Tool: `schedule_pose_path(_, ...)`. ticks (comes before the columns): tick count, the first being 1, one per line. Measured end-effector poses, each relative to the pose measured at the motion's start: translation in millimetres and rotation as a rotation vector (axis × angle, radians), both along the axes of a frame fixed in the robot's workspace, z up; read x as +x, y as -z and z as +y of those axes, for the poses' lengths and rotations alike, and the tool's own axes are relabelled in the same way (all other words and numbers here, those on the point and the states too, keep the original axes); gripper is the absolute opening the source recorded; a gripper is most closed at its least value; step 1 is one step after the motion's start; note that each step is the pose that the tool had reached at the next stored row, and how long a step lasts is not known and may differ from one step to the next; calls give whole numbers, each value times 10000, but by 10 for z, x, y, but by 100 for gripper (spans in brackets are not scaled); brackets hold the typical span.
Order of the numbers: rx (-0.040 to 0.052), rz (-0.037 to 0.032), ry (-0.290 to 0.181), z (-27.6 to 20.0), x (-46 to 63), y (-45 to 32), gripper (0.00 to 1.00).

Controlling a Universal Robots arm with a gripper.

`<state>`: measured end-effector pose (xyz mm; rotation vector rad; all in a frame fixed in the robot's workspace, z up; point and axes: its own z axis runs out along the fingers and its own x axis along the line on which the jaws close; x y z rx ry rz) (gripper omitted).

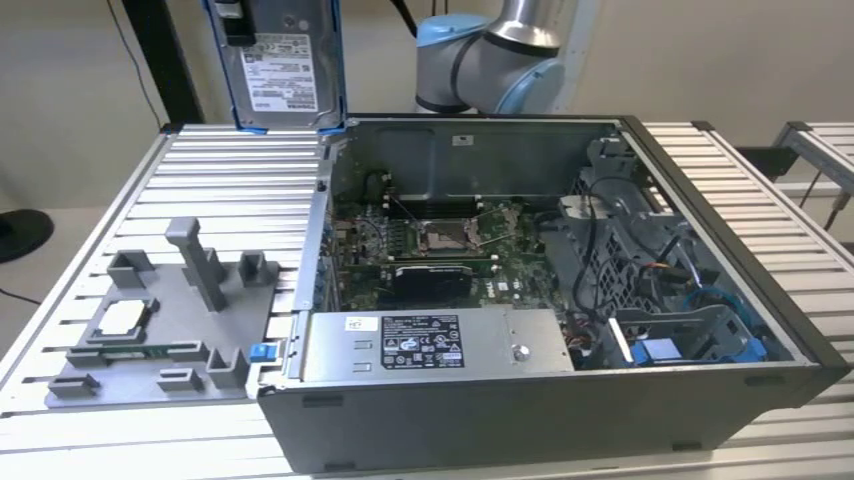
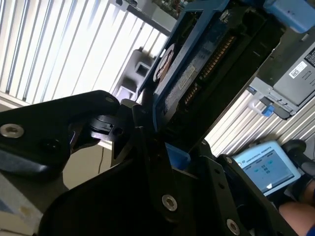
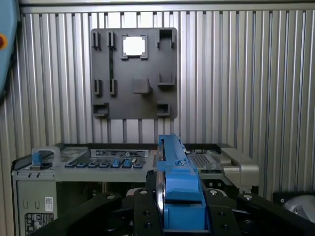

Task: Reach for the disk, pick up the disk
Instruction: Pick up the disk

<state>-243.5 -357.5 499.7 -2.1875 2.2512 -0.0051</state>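
The tool (image 3: pixel 178 211) pinches the disk (image 1: pixel 283 62), high above the counter (image 1: pixel 200 170). The pick-up looks done; any move needs a steady hold.

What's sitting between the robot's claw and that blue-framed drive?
Nothing. In the first wrist view the gripper is shut on the disk, clamping its blue frame from both sides with no gap.

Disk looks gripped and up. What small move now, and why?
Probably just hold the grip and pause: the gripper is shut on the disk, which hangs upright in the exterior view, clear above the table and the open case, so the pick-up looks done.
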Motion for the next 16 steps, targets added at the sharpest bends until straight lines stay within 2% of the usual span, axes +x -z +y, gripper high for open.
schedule_pose_path(10, 0, 0, 0, 0, 392, 0, 0)
schedule_pose_path(16, 0, -1, 0, 0, 584, 0, 0)
